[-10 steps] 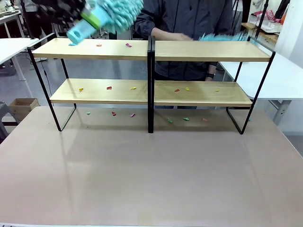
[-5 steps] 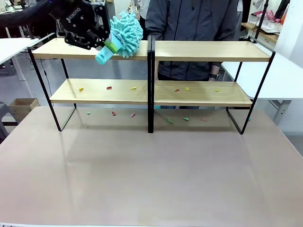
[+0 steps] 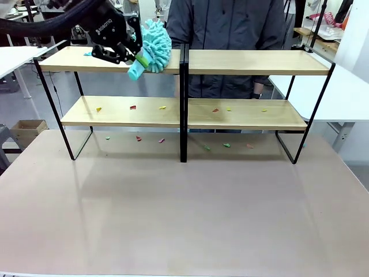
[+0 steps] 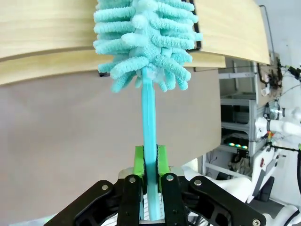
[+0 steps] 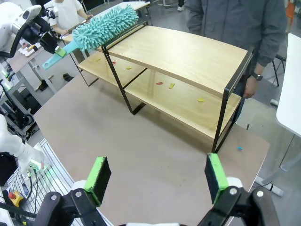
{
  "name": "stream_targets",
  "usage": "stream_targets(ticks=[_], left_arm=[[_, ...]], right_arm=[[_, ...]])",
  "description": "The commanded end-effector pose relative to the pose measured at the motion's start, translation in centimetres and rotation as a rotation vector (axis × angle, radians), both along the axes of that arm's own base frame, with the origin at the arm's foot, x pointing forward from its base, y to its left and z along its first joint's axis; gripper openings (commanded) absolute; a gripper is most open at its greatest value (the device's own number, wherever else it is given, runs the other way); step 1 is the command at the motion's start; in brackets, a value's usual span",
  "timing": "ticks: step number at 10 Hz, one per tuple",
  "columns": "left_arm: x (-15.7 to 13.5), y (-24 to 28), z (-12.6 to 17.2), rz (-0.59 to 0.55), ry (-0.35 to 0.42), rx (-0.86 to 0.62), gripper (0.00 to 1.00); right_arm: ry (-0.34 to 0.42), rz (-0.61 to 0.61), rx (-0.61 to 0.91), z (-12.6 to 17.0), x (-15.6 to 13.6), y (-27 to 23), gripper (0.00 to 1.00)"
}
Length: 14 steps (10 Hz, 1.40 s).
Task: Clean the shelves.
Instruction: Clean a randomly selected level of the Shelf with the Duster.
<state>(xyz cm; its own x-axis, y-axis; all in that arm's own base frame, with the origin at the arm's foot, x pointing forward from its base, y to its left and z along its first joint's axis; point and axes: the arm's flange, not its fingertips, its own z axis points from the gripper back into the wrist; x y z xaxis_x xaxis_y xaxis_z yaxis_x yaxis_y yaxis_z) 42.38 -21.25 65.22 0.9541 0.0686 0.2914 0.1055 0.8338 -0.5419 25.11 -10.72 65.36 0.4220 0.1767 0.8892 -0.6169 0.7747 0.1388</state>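
The shelves (image 3: 253,62) stand across the far half of the table. My left gripper (image 3: 128,51) is shut on the handle of a turquoise fluffy duster (image 3: 155,45). Its head lies on the top left board, against the black centre divider. In the left wrist view the handle (image 4: 149,132) runs up between my green pads (image 4: 139,162) to the head (image 4: 146,37) on the board. Small coloured scraps (image 3: 132,107) dot the lower boards. My right gripper (image 5: 155,174) hangs open, high over the table in front of the shelves (image 5: 188,56), holding nothing.
A person in a dark jacket (image 3: 230,29) stands right behind the shelves, one hand (image 5: 249,84) hanging by the right end. More scraps (image 3: 206,148) lie on the beige tabletop under the rack. White tables (image 3: 346,92) flank both sides, and a cardboard box (image 3: 26,130) sits on the floor at the left.
The duster came down from above the top left board and swept right to the divider; two scraps there are gone. A turquoise blur over the top right board has gone.
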Motion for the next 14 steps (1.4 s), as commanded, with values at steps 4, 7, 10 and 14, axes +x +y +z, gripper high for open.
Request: stream_targets(ticks=[4,7,10,14], left_arm=[[2.1,6.1,-0.2,0.101,0.06,0.119,0.12],[3.6,10.4,0.3,0.203,0.095,0.107,0.12],[3.8,14.2,0.8,0.313,0.16,0.119,0.12],[2.5,16.8,0.9,0.317,0.217,0.231,0.12]], right_arm=[[-0.003,0.007,0.006,0.1,0.1,0.0,1.0],[-0.003,0.007,0.006,0.1,0.1,0.0,1.0],[-0.003,0.007,0.006,0.1,0.1,0.0,1.0],[-0.003,0.007,0.006,0.1,0.1,0.0,1.0]])
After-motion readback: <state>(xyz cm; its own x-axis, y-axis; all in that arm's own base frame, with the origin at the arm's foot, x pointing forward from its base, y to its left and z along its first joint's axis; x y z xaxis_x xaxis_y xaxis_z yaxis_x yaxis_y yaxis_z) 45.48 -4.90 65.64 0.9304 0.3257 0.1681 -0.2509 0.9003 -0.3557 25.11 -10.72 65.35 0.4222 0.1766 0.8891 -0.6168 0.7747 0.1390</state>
